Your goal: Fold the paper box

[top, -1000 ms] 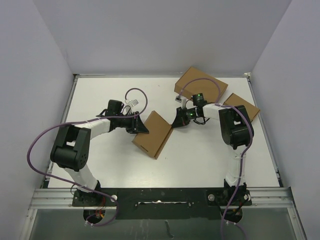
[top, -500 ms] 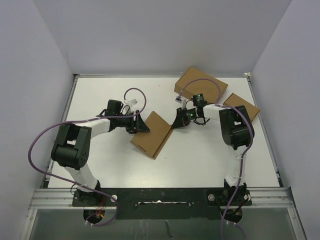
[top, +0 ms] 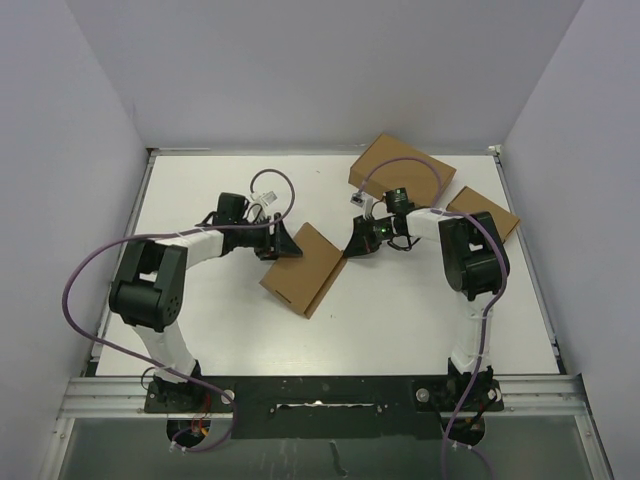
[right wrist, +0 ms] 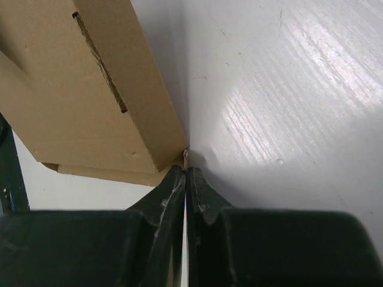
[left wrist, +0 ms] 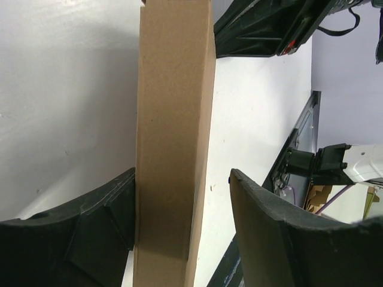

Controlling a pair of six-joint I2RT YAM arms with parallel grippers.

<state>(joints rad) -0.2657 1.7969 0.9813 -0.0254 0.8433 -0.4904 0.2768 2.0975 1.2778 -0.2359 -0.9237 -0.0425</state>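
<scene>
The jaws of the left gripper (left wrist: 181, 179) stand apart around the left edge of the paper box (top: 305, 268). One finger lies against the cardboard and the other is clear of it, so nothing is clamped. The box lies in the middle of the table (top: 400, 310), turned at a diagonal, and its lid looks down. To the right, the right gripper (right wrist: 186, 172) has its jaws pressed together, and the joined tip sits at the box's far right corner, beside a side wall with a slot.

The folding looks close to finished, and the step in hand is probably closing the left gripper on the box's edge. To do it well, the left arm should close its fingers without dragging the edge. Meanwhile the right tip should steady the corner. The largest box (top: 402, 170) and the smallest box (top: 487, 212) lie farther right, well apart from the work.
</scene>
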